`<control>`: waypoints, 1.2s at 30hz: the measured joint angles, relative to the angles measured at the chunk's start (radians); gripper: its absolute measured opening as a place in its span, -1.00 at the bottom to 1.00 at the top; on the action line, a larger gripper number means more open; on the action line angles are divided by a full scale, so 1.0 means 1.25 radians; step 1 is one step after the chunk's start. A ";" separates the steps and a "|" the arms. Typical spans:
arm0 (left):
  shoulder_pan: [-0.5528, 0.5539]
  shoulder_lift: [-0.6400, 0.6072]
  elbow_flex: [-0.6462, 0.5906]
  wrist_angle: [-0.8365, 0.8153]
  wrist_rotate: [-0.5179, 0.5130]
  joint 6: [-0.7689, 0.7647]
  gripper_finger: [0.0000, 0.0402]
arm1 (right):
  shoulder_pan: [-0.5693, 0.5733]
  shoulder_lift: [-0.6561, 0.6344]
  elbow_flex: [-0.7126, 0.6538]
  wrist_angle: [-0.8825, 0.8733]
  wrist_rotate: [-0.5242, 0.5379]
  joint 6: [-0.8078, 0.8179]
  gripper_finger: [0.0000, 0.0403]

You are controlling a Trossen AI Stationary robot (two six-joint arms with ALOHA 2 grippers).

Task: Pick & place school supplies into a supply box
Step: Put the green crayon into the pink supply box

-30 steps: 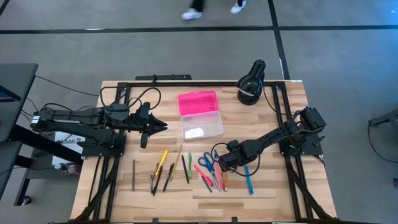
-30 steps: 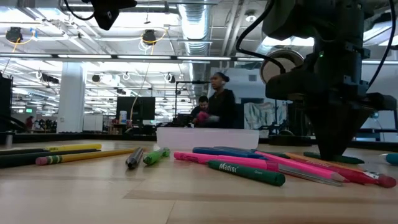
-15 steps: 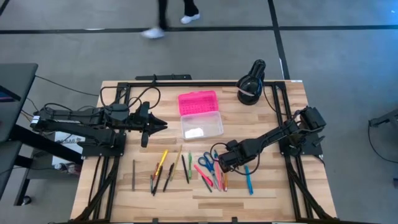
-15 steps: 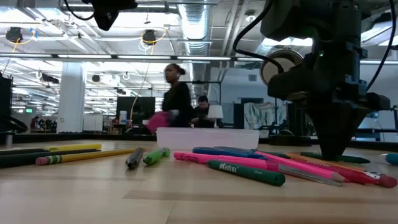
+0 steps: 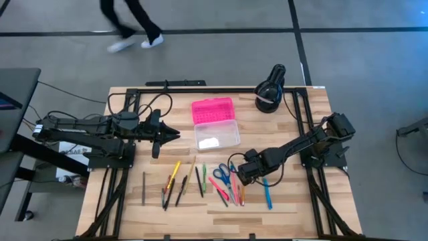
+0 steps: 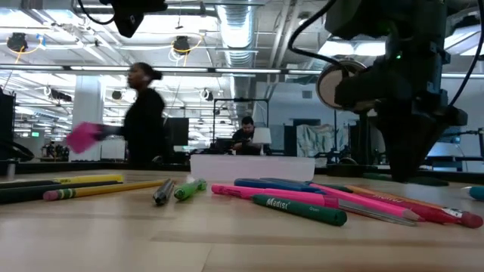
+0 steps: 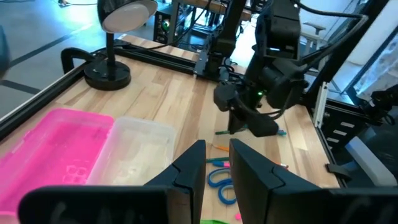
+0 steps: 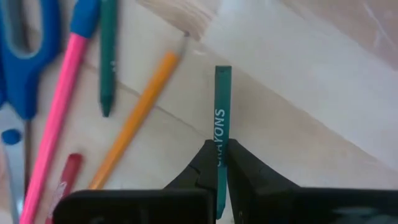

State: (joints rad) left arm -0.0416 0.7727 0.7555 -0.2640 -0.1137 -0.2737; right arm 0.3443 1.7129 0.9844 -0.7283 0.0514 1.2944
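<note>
School supplies (image 5: pixel 200 182) lay scattered on the table (image 5: pixel 301 114) below the supply box (image 5: pixel 216 134). Only my right wrist view showed what the overhead view hid: my right gripper (image 8: pixel 218 154) was clamped on a green crayon (image 8: pixel 221 109). My left gripper (image 7: pixel 214 163) hovered narrowly parted, empty.

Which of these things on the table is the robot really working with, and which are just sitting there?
Job: green crayon pinched in right gripper; pens and pencils; blue scissors; supply box with pink lid.
Lying about: black lamp; idle left gripper.
</note>
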 joint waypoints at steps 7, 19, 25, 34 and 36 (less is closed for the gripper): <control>0.000 0.000 0.000 0.000 -0.004 0.000 -0.67 | -0.009 -0.053 0.001 0.024 0.026 -0.098 -0.99; 0.000 0.000 0.000 0.000 -0.014 -0.003 -0.67 | -0.193 -0.145 0.004 0.220 0.088 -0.479 -0.99; 0.000 0.000 0.000 0.000 -0.047 -0.038 -0.67 | -0.328 -0.092 0.021 0.254 0.000 -0.658 -0.99; 0.000 0.000 0.000 0.000 -0.047 -0.071 -0.67 | -0.400 0.025 0.123 0.212 -0.020 -0.904 -0.97; 0.000 0.000 0.000 0.000 -0.047 -0.075 -0.67 | -0.406 0.047 0.149 0.204 -0.020 -0.936 -0.97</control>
State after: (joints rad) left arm -0.0418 0.7731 0.7555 -0.2642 -0.1730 -0.3680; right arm -0.1630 1.7718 1.1706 -0.4731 0.0257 0.1239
